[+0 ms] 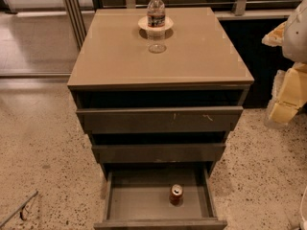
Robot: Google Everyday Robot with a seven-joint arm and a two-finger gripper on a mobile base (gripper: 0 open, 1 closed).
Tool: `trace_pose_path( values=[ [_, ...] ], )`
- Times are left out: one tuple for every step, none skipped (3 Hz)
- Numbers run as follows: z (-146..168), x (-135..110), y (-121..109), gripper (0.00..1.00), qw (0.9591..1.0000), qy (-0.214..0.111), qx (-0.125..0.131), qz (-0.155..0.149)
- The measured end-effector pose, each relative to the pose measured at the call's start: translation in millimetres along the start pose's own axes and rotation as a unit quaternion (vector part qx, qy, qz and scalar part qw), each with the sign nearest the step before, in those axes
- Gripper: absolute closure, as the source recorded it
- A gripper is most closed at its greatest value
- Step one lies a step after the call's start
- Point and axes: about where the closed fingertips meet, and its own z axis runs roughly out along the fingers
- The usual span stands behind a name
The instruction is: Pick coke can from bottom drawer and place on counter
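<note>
The coke can (176,194) stands upright inside the open bottom drawer (139,202), right of the middle and towards its front. The drawer is pulled out towards me. The counter (201,56) is the glossy tan top of the cabinet. My gripper (284,97), white and yellowish, hangs at the right edge of the view. It is beside the cabinet and higher than the counter, well above and to the right of the can. It holds nothing that I can see.
A clear water bottle (156,20) stands at the back middle of the counter. The top drawer (158,120) and middle drawer (158,153) jut out slightly above the bottom one. A thin dark rod (19,211) lies on the speckled floor at lower left.
</note>
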Motion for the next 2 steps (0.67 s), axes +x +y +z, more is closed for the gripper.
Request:
trace_pose_path(
  values=[
    [0.0, 0.0, 0.0, 0.00, 1.0000, 0.000, 0.000, 0.000],
    [3.9, 0.4, -0.5, 0.19, 1.0000, -0.004, 0.007, 0.001]
  ],
)
